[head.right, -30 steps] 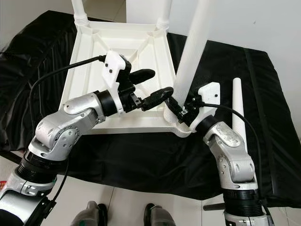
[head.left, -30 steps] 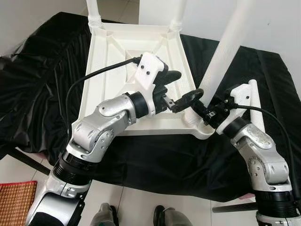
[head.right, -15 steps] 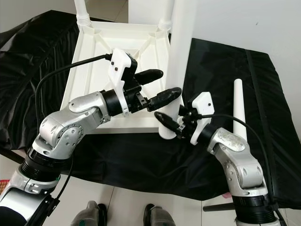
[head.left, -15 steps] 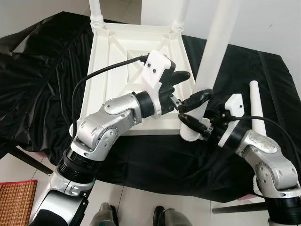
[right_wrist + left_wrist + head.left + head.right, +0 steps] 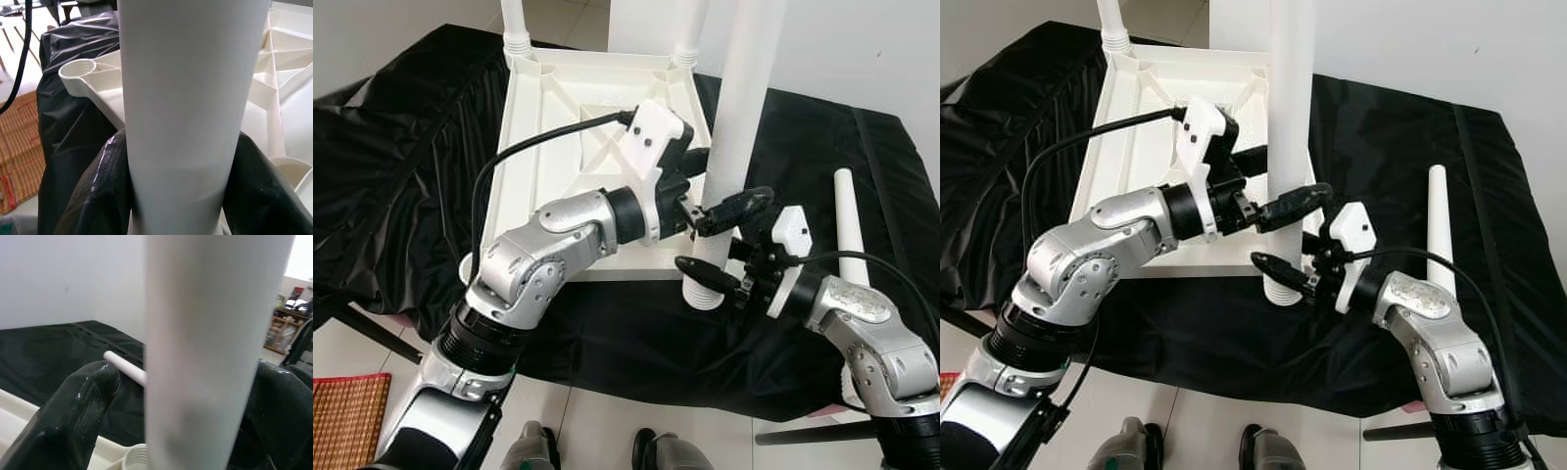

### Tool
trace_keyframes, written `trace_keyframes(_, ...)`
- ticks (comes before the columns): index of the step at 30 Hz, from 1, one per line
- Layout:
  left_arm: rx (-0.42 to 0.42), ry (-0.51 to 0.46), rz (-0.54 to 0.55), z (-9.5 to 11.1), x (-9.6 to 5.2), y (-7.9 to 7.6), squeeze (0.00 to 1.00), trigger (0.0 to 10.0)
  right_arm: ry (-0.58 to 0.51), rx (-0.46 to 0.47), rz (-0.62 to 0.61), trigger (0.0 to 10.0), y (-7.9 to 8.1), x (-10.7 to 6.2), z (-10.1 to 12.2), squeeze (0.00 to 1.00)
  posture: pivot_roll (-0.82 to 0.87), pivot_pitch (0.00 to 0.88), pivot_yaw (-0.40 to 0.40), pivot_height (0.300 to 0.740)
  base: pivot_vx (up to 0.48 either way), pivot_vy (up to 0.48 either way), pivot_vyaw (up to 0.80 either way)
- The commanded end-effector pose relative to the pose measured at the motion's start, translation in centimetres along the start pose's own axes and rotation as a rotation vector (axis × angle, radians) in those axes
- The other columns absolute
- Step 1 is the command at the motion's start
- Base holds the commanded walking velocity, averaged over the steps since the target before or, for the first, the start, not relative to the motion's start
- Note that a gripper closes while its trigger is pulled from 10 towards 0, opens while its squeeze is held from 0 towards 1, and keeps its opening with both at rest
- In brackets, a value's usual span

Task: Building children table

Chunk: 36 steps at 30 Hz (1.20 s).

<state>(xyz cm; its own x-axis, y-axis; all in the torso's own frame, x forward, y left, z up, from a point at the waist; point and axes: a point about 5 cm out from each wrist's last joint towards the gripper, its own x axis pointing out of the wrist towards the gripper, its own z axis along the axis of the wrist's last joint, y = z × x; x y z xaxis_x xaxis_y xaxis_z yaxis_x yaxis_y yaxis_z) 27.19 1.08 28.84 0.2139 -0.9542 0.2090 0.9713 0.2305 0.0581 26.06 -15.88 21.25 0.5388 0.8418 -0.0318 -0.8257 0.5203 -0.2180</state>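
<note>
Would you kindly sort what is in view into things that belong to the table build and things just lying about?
Job in hand:
upturned white plastic tabletop
white plastic leg held upright by the right pincer
spare white leg lying on the cloth

Lying about:
black cloth
woven reddish mat

Upturned tabletop [image 5: 558, 127]: white moulded plastic, smooth, ribbed underside, faint sheen. Held table leg [image 5: 736, 117]: the same white plastic, matt and smooth, with a ridged threaded end [image 5: 705, 292]. Spare leg [image 5: 847, 225] at the right: identical plastic. Cloth [image 5: 401, 166] beneath: black, thin, creased fabric with a satin gloss. Left gripper [image 5: 720, 186] and right gripper [image 5: 720, 269]: glossy black fingers, white plastic housings, brushed silver metal arms. Mat [image 5: 342, 416], near left: reddish woven fibre on pale glossy tile.
</note>
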Motion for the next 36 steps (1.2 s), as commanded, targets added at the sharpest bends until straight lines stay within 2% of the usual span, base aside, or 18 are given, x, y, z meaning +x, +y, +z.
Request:
trace_keyframes(1, 0.006, 0.002, -0.203, 0.4, 0.3, -1.6, 0.0, 10.0, 0.005, -0.019, 0.008, 10.0, 0.0, -0.2, 0.1, 0.0, 0.07, 0.152, -0.069, 0.74, 0.0, 0.0, 0.0)
trace_keyframes(2, 0.012, 0.008, -0.216, 0.4, 0.2, -1.7, 0.0, 4.0, 0.007, -0.023, 0.006, 10.0, -0.1, -0.2, 0.1, 0.0, 0.07, 0.148, -0.067, 0.74, 0.0, 0.0, 0.0)
trace_keyframes(3, 0.012, 0.008, -0.216, 0.4, 0.2, -1.7, 0.0, 4.0, 0.007, -0.023, 0.006, 10.0, -0.1, -0.2, 0.1, 0.0, 0.07, 0.148, -0.067, 0.74, 0.0, 0.0, 0.0)
trace_keyframes(4, 0.014, 0.01, -0.227, 0.4, 0.1, -1.8, 0.0, 0.0, 0.008, -0.023, 0.006, 10.0, -0.1, -0.2, 0.1, 0.0, 0.07, 0.148, -0.067, 0.74, 0.0, 0.0, 0.0)
trace_keyframes(12, 0.019, 0.025, -0.267, 0.5, -0.3, -2.0, 0.0, 0.0, 0.007, -0.028, -0.008, 10.0, -0.6, -0.3, 0.2, 0.0, 0.07, 0.138, -0.064, 0.74, 0.0, 0.0, 0.0)
trace_keyframes(19, 0.032, 0.032, -0.231, 0.5, -0.2, -1.5, 0.0, 0.0, 0.0, -0.044, -0.087, 10.0, -1.7, -0.5, 0.3, 0.0, 0.07, 0.132, -0.063, 0.74, 0.0, 0.0, 0.0)
trace_keyframes(20, 0.038, 0.038, -0.221, 0.6, -0.1, -1.4, 0.0, 10.0, -0.01, -0.047, -0.127, 10.0, -2.1, -0.4, 0.4, 0.0, 0.07, 0.13, -0.064, 0.74, 0.0, 0.0, 0.0)
trace_keyframes(22, 0.044, 0.039, -0.211, 0.6, 0.0, -1.2, 0.0, 10.0, -0.016, -0.044, -0.161, 10.0, -2.5, -0.3, 0.5, 0.0, 0.07, 0.13, -0.065, 0.74, 0.0, 0.0, 0.0)
trace_keyframes(23, 0.054, 0.039, -0.201, 0.8, 0.1, -1.1, 0.0, 10.0, -0.027, -0.033, -0.197, 10.0, -2.9, -0.2, 0.5, 0.11, 0.07, 0.13, -0.065, 0.74, 0.0, 0.0, 0.0)
trace_keyframes(24, 0.078, 0.035, -0.167, 1.0, 0.2, -0.8, 0.0, 10.0, -0.052, -0.016, -0.246, 10.0, -3.4, -0.1, 0.8, 1.0, 0.07, 0.13, -0.065, 0.74, 0.0, 0.0, 0.0)
trace_keyframes(29, 0.115, 0.017, -0.1, 1.5, 0.5, -0.1, 0.0, 10.0, -0.098, 0.01, -0.279, 10.0, -3.7, 0.3, 1.3, 1.0, 0.07, 0.13, -0.065, 0.74, 0.0, 0.0, 0.0)
trace_keyframes(32, 0.172, 0.001, 0.029, 2.2, 1.1, 1.2, 0.0, 10.0, -0.138, 0.003, -0.374, 10.0, -4.1, 1.2, 1.7, 1.0, 0.07, 0.135, -0.067, 0.74, 0.0, 0.0, 0.0)
trace_keyframes(36, 0.199, -0.002, 0.079, 2.5, 1.4, 1.8, 0.0, 10.0, -0.151, 0.006, -0.401, 10.0, -4.2, 1.7, 1.8, 1.0, 0.07, 0.14, -0.069, 0.74, 0.0, 0.0, 0.0)
